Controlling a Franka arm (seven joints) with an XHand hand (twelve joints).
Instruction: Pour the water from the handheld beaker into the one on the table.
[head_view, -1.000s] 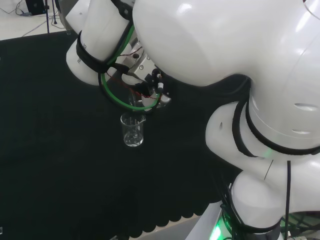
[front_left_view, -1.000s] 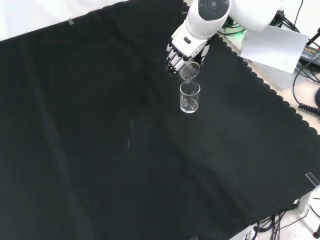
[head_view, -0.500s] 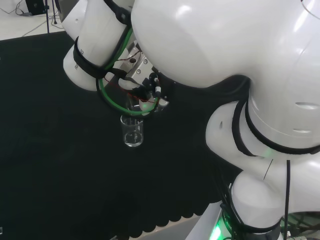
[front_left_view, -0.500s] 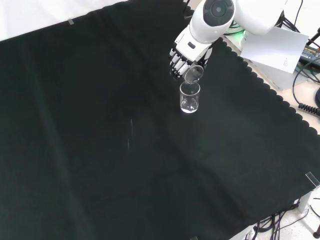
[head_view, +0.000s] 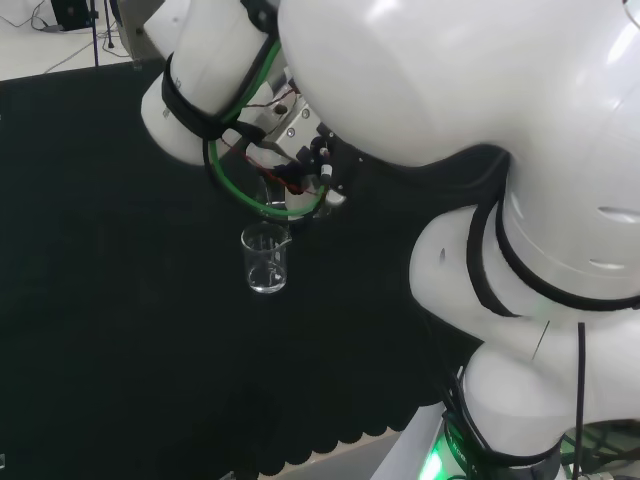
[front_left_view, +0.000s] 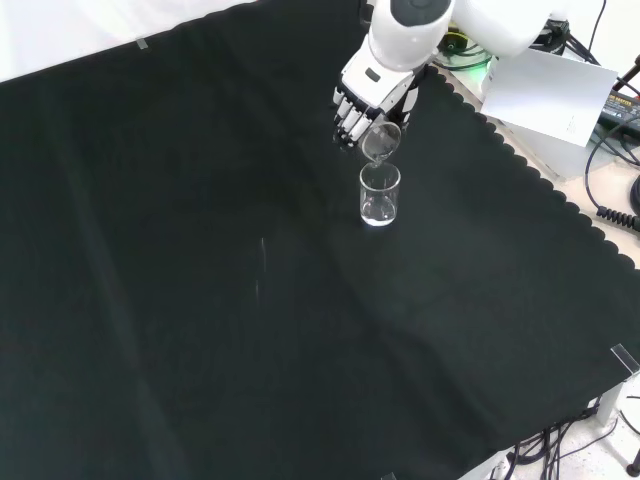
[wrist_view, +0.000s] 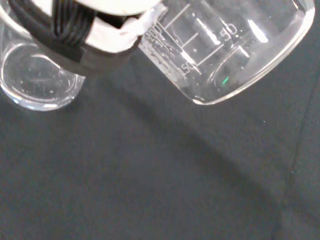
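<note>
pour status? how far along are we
Done: the hand has the handheld beaker up over the beaker on the table, which stands upright on the black cloth. In hand: the handheld beaker is tipped, its mouth just above the other's rim. How much water has gone across I cannot tell. Left: finish emptying it and bring it upright.

A beaker (front_left_view: 380, 193) stands on the tabletop (front_left_view: 200, 300); the hand (front_left_view: 352, 110) holds a tilted beaker (front_left_view: 381, 142) just above it.

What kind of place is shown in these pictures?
Probably a robotics lab bench: black cloth covers it, a robot hand tilts a graduated glass beaker over a second beaker, and cables lie beside it.
</note>
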